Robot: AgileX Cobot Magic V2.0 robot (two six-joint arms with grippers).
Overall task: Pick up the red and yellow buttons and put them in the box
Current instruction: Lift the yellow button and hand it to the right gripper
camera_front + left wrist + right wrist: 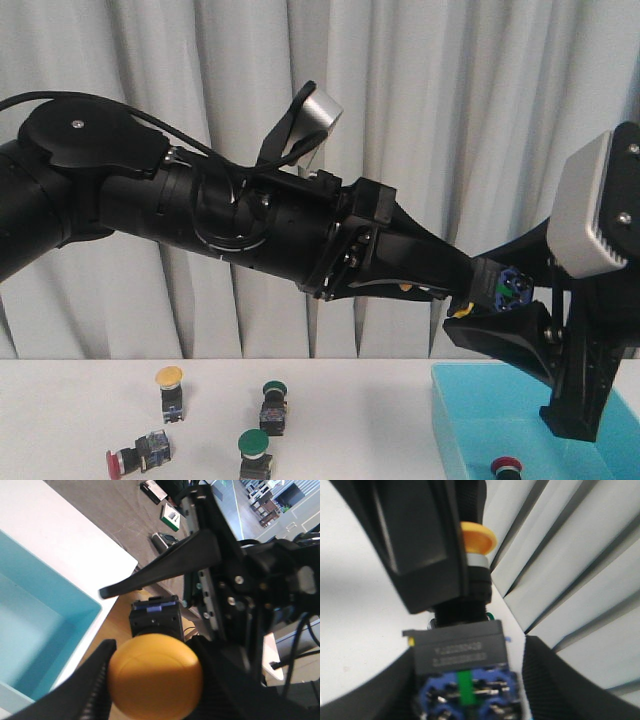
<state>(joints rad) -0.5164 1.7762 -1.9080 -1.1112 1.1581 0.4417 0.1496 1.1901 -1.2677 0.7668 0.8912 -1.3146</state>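
High above the table, a yellow button [460,311] hangs between both arms. My left gripper [468,295] is shut on its round yellow cap [155,675], fingers [95,680] pressing both sides. The button's black body with blue terminals [462,655] sits between the fingers of my right gripper [465,680], which is open, with a gap showing on one side. The turquoise box [470,420] lies below at the right and holds a red button [507,466]. Another yellow button [170,385] stands on the table, and a red button [135,455] lies on its side.
Two green-capped switches [273,400] [255,450] stand mid-table between the loose buttons and the box. The white table's edge [120,555] runs just past the box rim [95,610]. A curtain hangs behind.
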